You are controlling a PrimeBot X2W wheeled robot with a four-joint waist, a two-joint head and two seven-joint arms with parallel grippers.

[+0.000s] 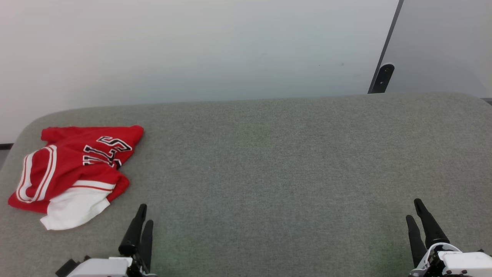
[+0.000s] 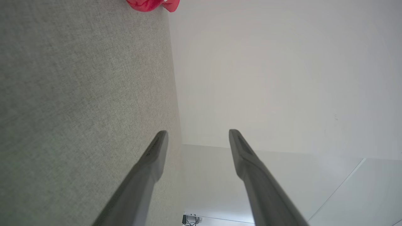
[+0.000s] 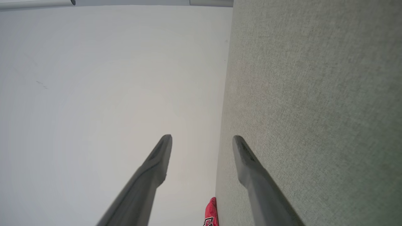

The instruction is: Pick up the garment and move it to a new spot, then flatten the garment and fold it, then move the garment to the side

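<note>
Left tool (image 1: 146, 214) and right tool (image 1: 413, 209) sit released, empty; we judge the shirt (image 1: 69, 169) soft, light, best pinched at its near red edge.

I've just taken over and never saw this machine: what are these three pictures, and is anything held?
It is a two-armed robot. The wide picture comes from its head, looking down on a grey padded surface. The other two come from cameras on its left and right wrists, each looking along that arm's two dark fingers. A red shirt with white trim lies rumpled at the surface's left end. Both pairs of jaws stand open, hold nothing and are clear of the shirt.
</note>
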